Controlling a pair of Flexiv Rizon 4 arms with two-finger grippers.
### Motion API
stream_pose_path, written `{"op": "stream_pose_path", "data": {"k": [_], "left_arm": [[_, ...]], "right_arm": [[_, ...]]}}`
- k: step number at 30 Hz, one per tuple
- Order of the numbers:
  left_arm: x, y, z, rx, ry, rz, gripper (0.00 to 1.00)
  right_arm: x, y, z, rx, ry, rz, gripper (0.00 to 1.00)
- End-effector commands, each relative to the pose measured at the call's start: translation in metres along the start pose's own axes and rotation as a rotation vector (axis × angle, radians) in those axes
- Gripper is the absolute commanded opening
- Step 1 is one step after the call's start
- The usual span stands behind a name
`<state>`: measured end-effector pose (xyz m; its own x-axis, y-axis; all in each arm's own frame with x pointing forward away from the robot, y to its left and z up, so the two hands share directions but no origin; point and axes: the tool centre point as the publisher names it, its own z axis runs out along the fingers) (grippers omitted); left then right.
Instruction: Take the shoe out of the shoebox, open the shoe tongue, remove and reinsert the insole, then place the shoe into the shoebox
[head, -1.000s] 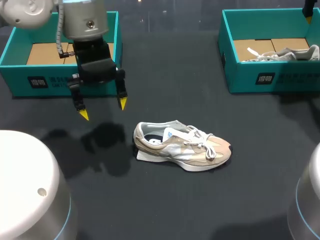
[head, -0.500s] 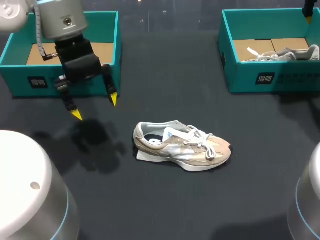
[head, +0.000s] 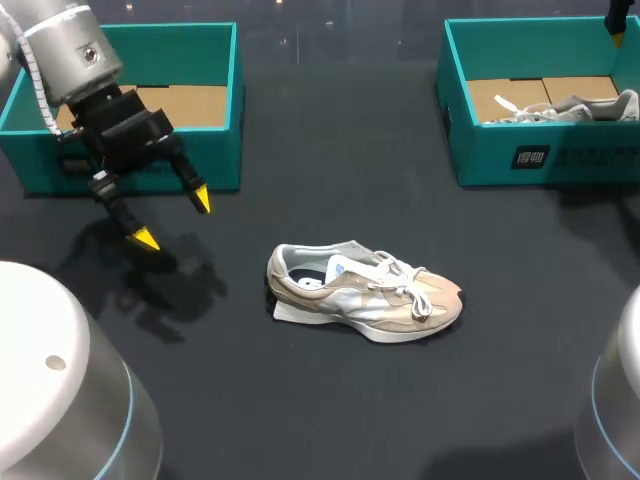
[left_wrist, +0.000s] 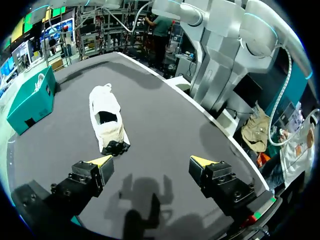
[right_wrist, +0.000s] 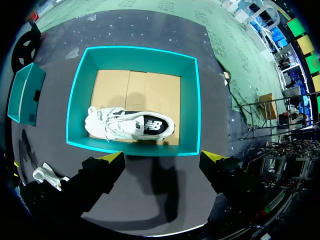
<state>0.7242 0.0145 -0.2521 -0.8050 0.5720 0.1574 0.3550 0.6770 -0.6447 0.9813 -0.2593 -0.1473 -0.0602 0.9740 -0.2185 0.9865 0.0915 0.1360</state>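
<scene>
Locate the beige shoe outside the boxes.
Head view: the beige shoe lies mid-table, nearer the camera than the left shoebox and right shoebox, right of the left gripper.

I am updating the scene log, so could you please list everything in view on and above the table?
table: one, dark grey, under everything.
left shoebox: one, teal with a cardboard floor, far left; its visible floor is bare.
right shoebox: one, teal with a cardboard floor, far right.
boxed shoe: one, white with dark parts, inside the right shoebox.
table shoe: one, beige and white, mid-table, apart from both boxes.
flat piece: one, white, under the table shoe's heel; what it is cannot be told.
left pincer: one, black with yellow tips, open, in front of the left shoebox.
right pincer: one, black with yellow tips, open, above the right shoebox.
</scene>
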Motion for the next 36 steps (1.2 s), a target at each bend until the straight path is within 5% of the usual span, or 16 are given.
{"op": "stream_pose_path", "data": {"k": [1,10,18,25,36], "left_arm": [[0.004,0.005,0.011,0.214,-0.144,-0.363,1.00],[0.004,0.005,0.011,0.214,-0.144,-0.363,1.00],[0.019,0.014,0.042,0.461,-0.233,-0.413,1.00],[0.013,0.025,0.055,0.571,-0.316,-0.384,1.00],[0.012,0.037,0.060,0.584,-0.407,-0.326,1.00]], "right_arm": [[0.000,0.001,0.000,0.001,0.000,0.000,1.00],[0.000,0.001,0.000,0.001,0.000,0.000,1.00],[0.000,0.001,0.000,0.001,0.000,0.000,1.00],[0.000,0.001,0.000,0.001,0.000,0.000,1.00],[0.000,0.001,0.000,0.001,0.000,0.000,1.00]]}}
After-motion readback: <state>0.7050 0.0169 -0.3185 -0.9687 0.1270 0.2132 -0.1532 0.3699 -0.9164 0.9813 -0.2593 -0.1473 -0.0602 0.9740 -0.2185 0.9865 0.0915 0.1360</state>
